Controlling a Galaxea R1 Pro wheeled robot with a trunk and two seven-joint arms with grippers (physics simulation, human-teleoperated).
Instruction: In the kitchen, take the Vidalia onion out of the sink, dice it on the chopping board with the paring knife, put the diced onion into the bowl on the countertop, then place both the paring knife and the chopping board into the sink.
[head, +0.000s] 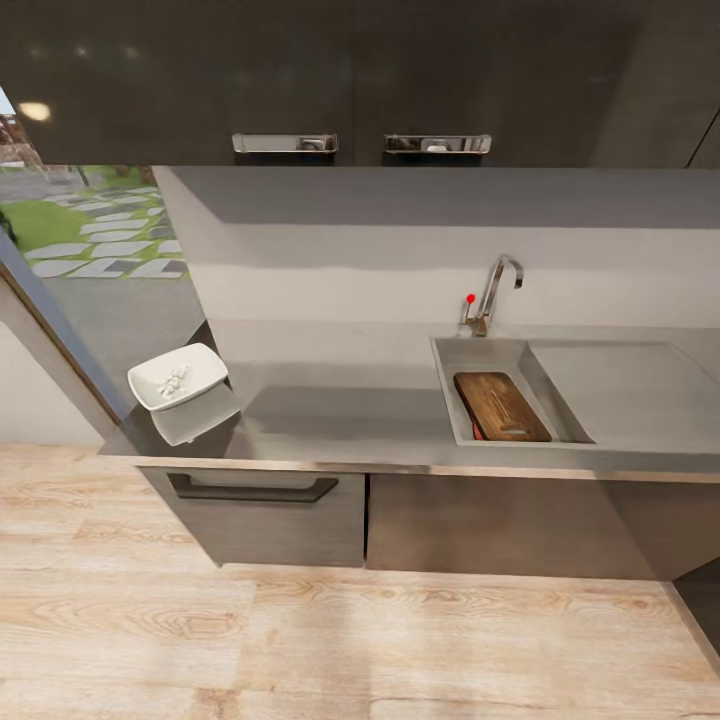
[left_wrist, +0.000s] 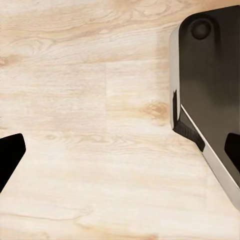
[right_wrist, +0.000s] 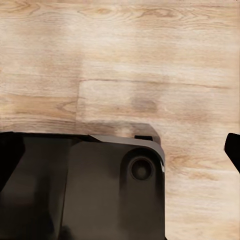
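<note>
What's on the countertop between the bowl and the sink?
Nothing: in the head view the countertop is bare grey surface from the bowl at its left end to the sink, which holds the chopping board.

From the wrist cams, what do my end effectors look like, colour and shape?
The left end effector has plain matte black fingers, flat-sided with angled tips. The right end effector looks the same where two black fingertips are in frame. No cables, markings or coloured pads can be seen on them.
</note>
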